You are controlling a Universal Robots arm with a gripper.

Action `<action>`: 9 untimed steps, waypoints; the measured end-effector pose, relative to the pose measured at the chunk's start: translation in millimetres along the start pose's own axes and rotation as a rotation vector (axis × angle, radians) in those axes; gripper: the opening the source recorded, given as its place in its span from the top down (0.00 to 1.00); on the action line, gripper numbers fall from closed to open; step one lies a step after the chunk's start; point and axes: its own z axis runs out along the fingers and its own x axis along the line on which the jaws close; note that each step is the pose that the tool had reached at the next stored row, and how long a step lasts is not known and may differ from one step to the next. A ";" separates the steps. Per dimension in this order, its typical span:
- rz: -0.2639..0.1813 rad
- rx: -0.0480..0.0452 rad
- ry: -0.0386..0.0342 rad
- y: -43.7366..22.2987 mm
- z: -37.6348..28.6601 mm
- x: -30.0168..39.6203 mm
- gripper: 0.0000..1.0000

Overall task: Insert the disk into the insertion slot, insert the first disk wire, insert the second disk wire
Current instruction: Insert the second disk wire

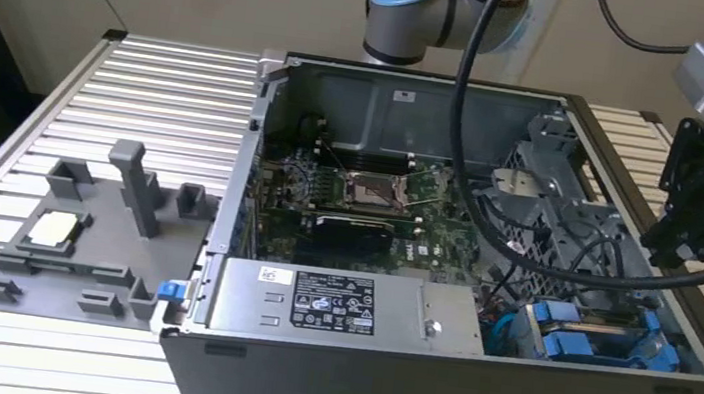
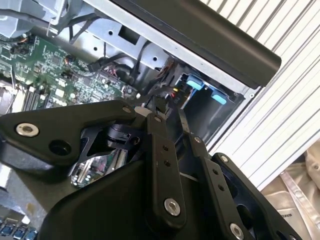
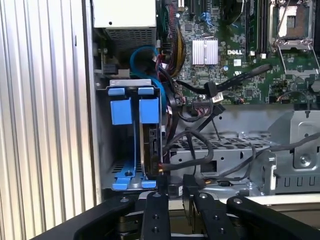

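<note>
The disk (image 3: 151,146) stands on edge inside the insertion slot (image 3: 102,150), and its blue carrier tabs (image 3: 134,109) stick out of the bay. In the exterior view the same blue tabs (image 1: 573,333) show in the slot (image 1: 659,348) at the case's near right corner. My black gripper (image 1: 679,247) hangs above the right case wall, over that bay. Its fingertips (image 3: 161,196) are slightly apart and hold nothing; a black disk wire (image 3: 192,152) loops inside the case. In the second wrist view the gripper (image 2: 155,106) tapers to a narrow gap.
The open computer case (image 1: 245,194) lies on a slatted metal table. It holds the grey power-supply box (image 1: 332,305), the green motherboard (image 1: 366,199) and a perforated cage (image 3: 225,145). A thick black arm cable (image 1: 486,208) drapes across it. A grey fixture (image 1: 78,234) stands at the exterior view's left.
</note>
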 end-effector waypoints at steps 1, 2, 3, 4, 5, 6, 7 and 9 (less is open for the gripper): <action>0.000 0.0000 -0.0002 0.1 0.2 -3.3 0.73; 0.000 0.0000 -0.0002 0.2 0.4 -6.4 0.73; 0.000 0.0000 -0.0002 0.3 0.5 -9.3 0.73; 0.000 0.0000 -0.0003 0.4 0.7 -12.2 0.73; 0.000 0.0000 -0.0001 0.5 0.8 -14.8 0.73; 0.000 0.0000 -0.0002 0.6 0.9 -17.4 0.73; 0.000 0.0000 -0.0002 0.7 1.1 -20.0 0.73; 0.000 0.0000 -0.0002 0.9 1.3 -24.9 0.73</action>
